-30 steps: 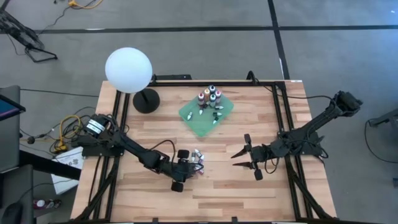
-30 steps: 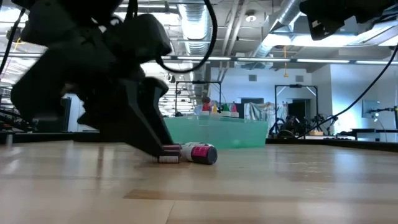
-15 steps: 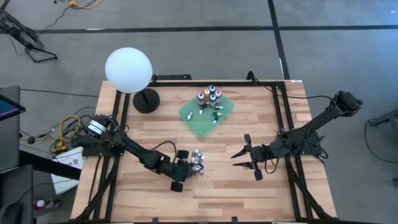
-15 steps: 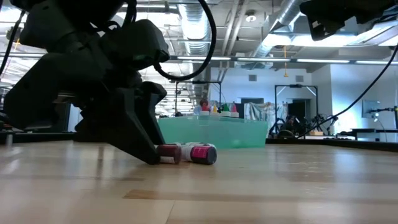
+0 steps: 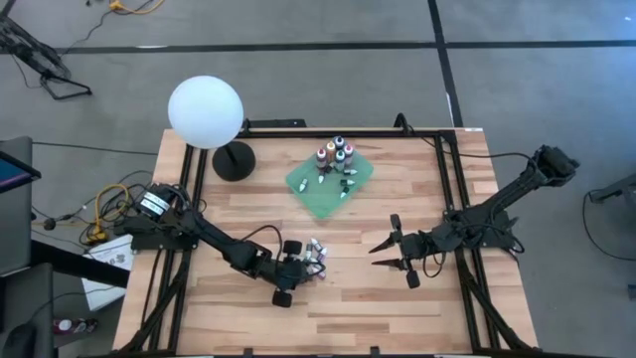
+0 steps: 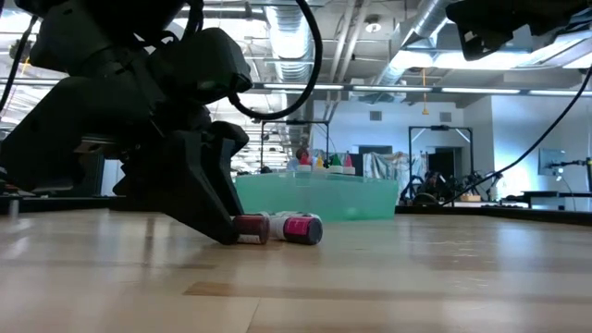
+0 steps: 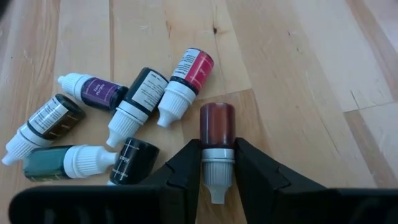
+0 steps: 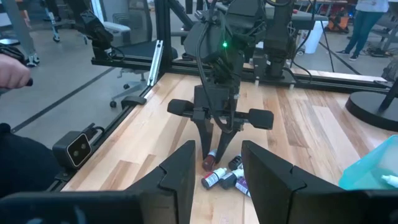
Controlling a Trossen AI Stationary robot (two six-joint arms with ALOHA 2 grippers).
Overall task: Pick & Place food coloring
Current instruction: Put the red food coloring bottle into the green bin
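Several small food coloring bottles (image 7: 134, 102) lie in a loose heap on the wooden table near its middle (image 5: 314, 255). A red-brown bottle (image 7: 217, 124) with a white cap lies beside the heap, and my left gripper (image 7: 216, 171) is shut on it. In the low view it shows at the fingertips (image 6: 250, 228), next to a pink-labelled bottle (image 6: 302, 228). My right gripper (image 5: 383, 251) hangs open above the table's right half, apart from everything. More bottles (image 5: 334, 154) stand in a green bin (image 5: 323, 189) toward the far edge. My left gripper pinches the red-brown bottle's white cap (image 7: 217, 158) between its two fingers, one finger (image 7: 186, 165) on each side. The fingers slant down from the table's left, in line with the bottle, whose cap end points toward the gripper. The bottle lies on its side on the table.
A lamp with a white globe (image 5: 206, 111) on a black base (image 5: 234, 161) stands at the far left corner. A black frame (image 5: 449, 189) runs along the table's sides. Bare wood lies between the heap and my right gripper.
My left gripper's fingers have closed in on the red-brown bottle's cap and taken hold of it, the arm keeping its place. The bottle still lies on the table.
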